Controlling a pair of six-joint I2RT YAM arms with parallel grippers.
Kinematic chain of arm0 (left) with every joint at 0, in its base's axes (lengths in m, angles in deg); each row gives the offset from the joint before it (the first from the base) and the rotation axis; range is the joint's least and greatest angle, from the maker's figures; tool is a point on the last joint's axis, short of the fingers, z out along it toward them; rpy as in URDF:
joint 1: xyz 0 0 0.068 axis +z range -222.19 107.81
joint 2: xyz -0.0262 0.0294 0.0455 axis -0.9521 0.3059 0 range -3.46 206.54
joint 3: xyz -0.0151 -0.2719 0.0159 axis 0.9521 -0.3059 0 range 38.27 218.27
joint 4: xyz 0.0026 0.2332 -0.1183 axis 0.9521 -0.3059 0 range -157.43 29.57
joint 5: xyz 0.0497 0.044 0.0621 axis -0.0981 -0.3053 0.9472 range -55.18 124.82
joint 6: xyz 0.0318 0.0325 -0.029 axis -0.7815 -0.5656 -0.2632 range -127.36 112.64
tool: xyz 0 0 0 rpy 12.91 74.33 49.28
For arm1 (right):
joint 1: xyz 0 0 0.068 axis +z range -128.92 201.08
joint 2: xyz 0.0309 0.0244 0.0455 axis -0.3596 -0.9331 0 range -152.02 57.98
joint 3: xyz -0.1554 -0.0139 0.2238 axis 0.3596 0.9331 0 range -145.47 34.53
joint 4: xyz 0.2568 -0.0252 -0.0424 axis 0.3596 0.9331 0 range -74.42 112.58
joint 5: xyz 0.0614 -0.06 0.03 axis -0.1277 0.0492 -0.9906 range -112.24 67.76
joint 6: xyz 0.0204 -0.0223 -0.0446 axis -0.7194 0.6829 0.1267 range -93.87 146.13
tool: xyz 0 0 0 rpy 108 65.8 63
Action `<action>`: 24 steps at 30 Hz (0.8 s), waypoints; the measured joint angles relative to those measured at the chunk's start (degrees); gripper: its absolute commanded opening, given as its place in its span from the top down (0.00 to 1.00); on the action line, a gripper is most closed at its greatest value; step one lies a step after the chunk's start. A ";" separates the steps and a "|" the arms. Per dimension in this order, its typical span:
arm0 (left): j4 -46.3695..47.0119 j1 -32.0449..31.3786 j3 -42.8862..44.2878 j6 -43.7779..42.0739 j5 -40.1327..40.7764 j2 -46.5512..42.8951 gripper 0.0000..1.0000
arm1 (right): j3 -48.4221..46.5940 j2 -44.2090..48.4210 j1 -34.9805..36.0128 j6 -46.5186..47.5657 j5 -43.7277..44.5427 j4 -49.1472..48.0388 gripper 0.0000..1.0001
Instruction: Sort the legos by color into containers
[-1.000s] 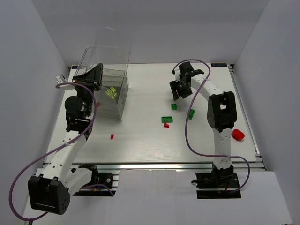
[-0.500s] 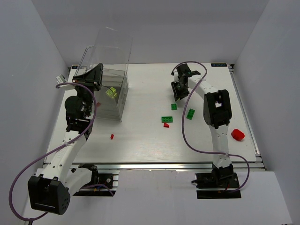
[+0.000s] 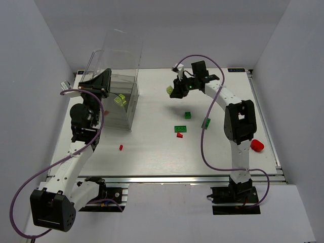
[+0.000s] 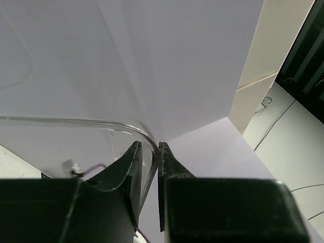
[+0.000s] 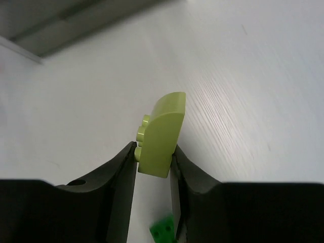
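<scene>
My right gripper is shut on a yellow-green lego, held above the table's far middle; the right wrist view shows the brick pinched between both fingers. My left gripper is shut on the raised lid of the clear container at the far left; its rim runs between the jaws. Another yellow-green lego lies inside the container. Dark green legos and a small red one lie on the table below the right gripper.
A small red lego lies in front of the container. A bigger red piece sits near the right edge. A dark green lego lies beside the right arm's purple cable. White walls close in the table on three sides.
The right gripper closed on the yellow-green lego, lifted it off the table and carried it to the left. The left arm has not moved.
</scene>
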 measured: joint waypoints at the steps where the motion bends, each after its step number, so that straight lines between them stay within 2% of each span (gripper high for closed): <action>1: 0.02 0.00 -0.02 0.00 0.02 0.00 0.81 | 0.00 0.61 0.59 1.36 -4.11 -1.99 1.00; 3: 0.00 0.00 0.00 0.00 0.00 0.00 0.81 | -0.26 1.18 2.36 2.99 -11.41 -6.86 1.00; 5: 0.00 0.00 0.00 0.00 0.00 0.00 0.81 | -0.66 1.11 4.81 3.06 -15.10 -12.28 1.00; 9: -0.04 0.00 0.00 0.00 0.00 -0.02 0.81 | -0.74 0.37 10.49 -0.48 -16.31 -25.94 1.00; 12: -0.17 0.00 -0.02 0.00 0.00 -0.04 0.81 | -1.62 -1.68 14.64 -6.56 -14.43 -37.00 1.00; 15: -0.22 0.00 -0.02 -0.02 -0.07 -0.07 0.81 | -6.99 -6.71 17.27 -14.84 -10.75 -43.50 1.00; 18: -0.28 0.00 -0.02 -0.02 -0.09 -0.11 0.81 | -11.87 -11.34 18.43 -21.42 -5.01 -46.25 1.00; 24: -0.31 0.00 0.00 -0.02 -0.11 -0.11 0.81 | -12.37 -13.09 20.22 -27.47 4.70 -47.32 1.00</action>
